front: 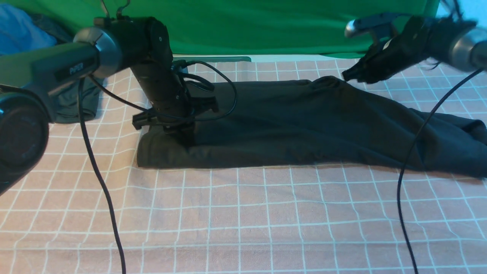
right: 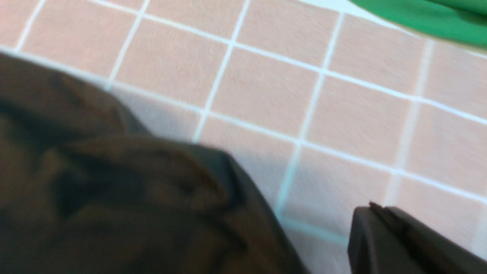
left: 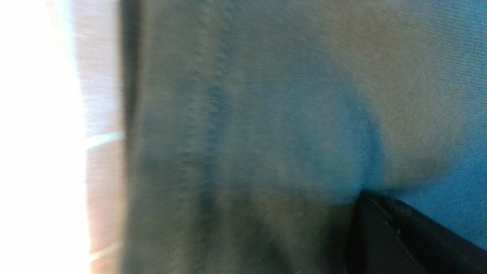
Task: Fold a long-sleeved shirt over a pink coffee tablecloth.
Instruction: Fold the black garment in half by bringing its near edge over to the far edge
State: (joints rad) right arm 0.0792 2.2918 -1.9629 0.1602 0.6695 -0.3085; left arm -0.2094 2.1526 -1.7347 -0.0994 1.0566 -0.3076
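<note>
Your long-sleeved shirt (front: pixel 304 125) lies folded into a long black band across the far half of the pink coffee tablecloth (front: pixel 243 213), running from left of the middle out to the right edge. Your left gripper (front: pixel 184 139) is down on the shirt's left end with its jaws closed; the left wrist view is blurred and filled with dark fabric, so you cannot tell whether any cloth is pinched. Your right gripper (front: pixel 348 75) is closed too, hanging just above the far edge of the shirt by a raised hump of fabric, its tip over bare pink squares and holding nothing that you can see

A plain green cloth (front: pixel 266 26) lines the far edge. A blue garment (front: pixel 19 30) sits at the far left corner, and a dark grey-green garment (front: pixel 76 102) lies near the left edge, partly behind your left arm. A black cable (front: pixel 411 152) crosses in front of the shirt's right part

Your left arm reaches in and bends steeply down; your right arm comes in high from the right, angled down
</note>
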